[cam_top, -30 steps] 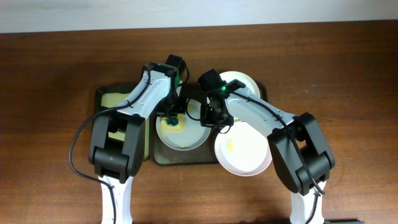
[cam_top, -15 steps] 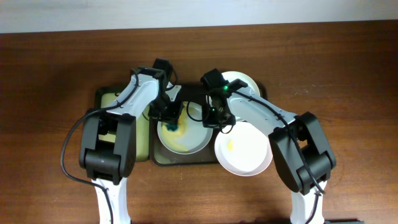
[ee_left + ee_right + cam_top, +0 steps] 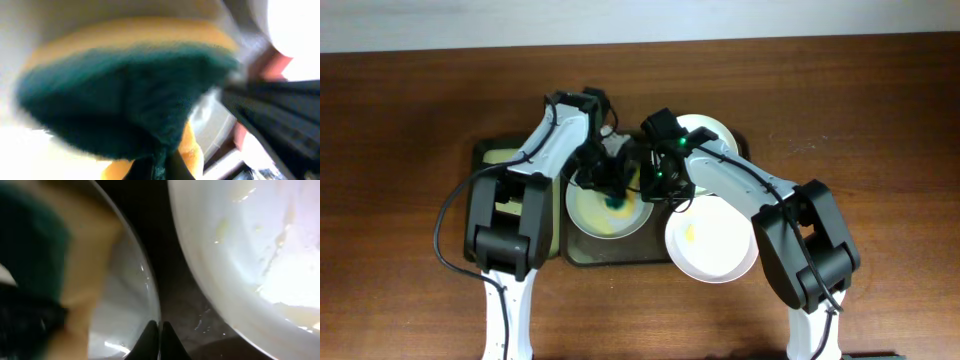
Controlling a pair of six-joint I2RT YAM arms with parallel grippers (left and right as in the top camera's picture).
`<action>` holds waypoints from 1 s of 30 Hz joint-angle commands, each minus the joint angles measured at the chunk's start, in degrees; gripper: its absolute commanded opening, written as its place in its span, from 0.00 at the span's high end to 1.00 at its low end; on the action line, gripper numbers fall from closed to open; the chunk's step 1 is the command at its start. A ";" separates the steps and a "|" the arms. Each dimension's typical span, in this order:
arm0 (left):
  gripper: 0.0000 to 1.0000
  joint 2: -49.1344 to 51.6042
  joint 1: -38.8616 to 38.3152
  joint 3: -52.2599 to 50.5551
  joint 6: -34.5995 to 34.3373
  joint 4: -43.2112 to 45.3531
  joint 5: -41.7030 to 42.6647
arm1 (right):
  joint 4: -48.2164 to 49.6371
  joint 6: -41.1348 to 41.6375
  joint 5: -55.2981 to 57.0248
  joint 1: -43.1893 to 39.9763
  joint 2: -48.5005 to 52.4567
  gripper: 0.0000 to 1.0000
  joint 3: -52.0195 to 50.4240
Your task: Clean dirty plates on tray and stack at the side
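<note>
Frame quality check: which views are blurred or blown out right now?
Overhead: sharp and evenly lit, the tray and both arms readable. Left wrist: heavy blur, the sponge fills the frame, with white washout at top right. Right wrist: soft close-up focus, bright glare on the white plate, while the middle plate is dimmer.

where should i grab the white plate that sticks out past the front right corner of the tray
Pinch the white plate by its rim on the front-right arc, the part past the dark tray. Come in low from the front right, one finger under the rim, one over. It is shallow, so likely only the thin rim gives a pinch.
</note>
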 commanded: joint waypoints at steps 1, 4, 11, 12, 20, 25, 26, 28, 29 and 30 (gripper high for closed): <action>1.00 -0.74 1.95 1.29 -7.93 0.85 -15.63 | -0.31 0.22 -1.38 0.92 0.44 0.96 0.11; 1.00 -0.74 1.90 1.16 -11.13 4.44 -22.47 | -0.31 0.22 -1.40 0.92 0.44 0.96 0.13; 1.00 -0.98 0.44 0.07 -21.79 4.57 -39.95 | -0.31 0.22 -1.38 0.92 0.44 0.96 0.13; 1.00 -1.70 0.42 0.07 -22.18 3.65 -40.59 | -0.31 0.22 -1.38 0.92 0.44 0.96 0.11; 1.00 -29.77 2.27 0.22 -21.92 -1.55 -33.62 | -0.48 0.22 -1.38 0.90 0.44 0.62 0.11; 1.00 -46.56 7.78 0.20 -21.97 -10.21 -35.21 | -0.04 0.28 0.52 1.27 0.52 0.68 -0.22; 1.00 -46.99 7.78 0.20 -22.21 -11.58 -37.70 | 0.09 0.28 0.57 1.44 0.52 0.69 -0.22; 1.00 -46.99 7.78 -2.19 -27.43 -13.20 -45.55 | 1.62 0.28 1.90 2.27 0.76 0.69 -0.33; 1.00 -46.90 7.80 -4.76 -29.70 -12.63 -48.24 | 2.27 0.28 1.90 2.82 0.76 0.77 -0.33; 1.00 -46.90 8.04 -8.96 -31.74 -10.64 -51.87 | 2.54 0.28 1.86 2.95 0.76 0.96 -0.31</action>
